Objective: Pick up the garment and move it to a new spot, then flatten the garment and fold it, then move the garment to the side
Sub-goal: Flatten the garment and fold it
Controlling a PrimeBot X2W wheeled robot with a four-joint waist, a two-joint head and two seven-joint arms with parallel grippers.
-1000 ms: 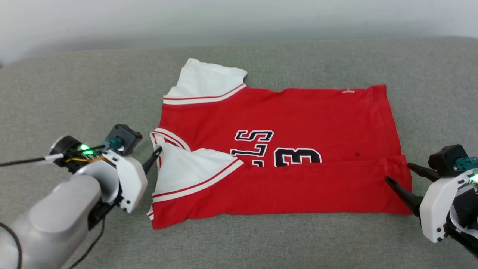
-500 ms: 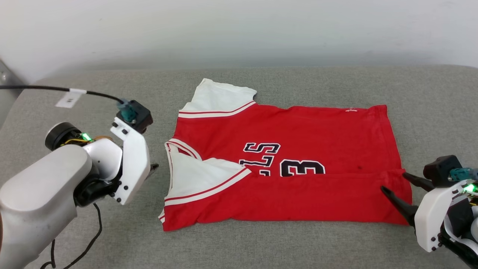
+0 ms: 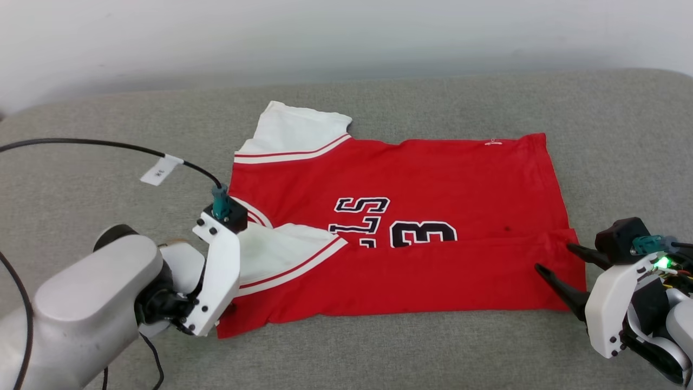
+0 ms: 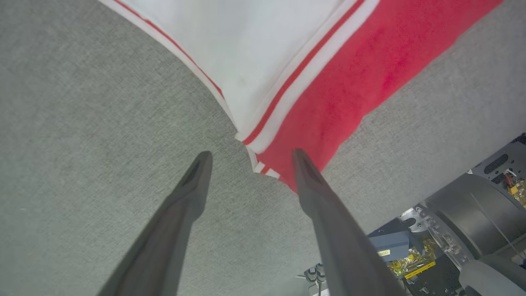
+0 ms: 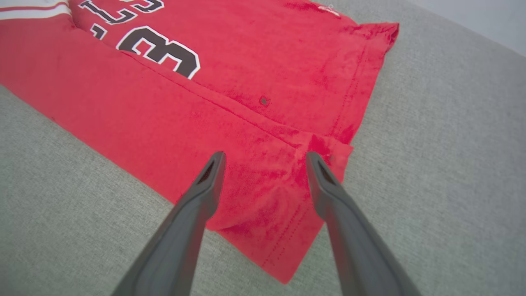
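Left hand (image 4: 251, 157) stands wide over the sleeve-end corner of the red jersey T-shirt (image 3: 433, 173), which lies half-folded on the grey cushion (image 3: 108, 135). Right hand (image 5: 265, 158) is wide at the hem corner. I judge it light, limp cloth — pinch the doubled corners.

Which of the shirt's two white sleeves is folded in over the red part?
The near sleeve, beside the left gripper: it lies folded onto the red body, while the far sleeve sticks out past it onto the grey cushion.

The left arm (image 3: 217, 273) covers part of the garment's (image 3: 433, 173) near sleeve, and a fold hides half its lettering (image 3: 395, 230).
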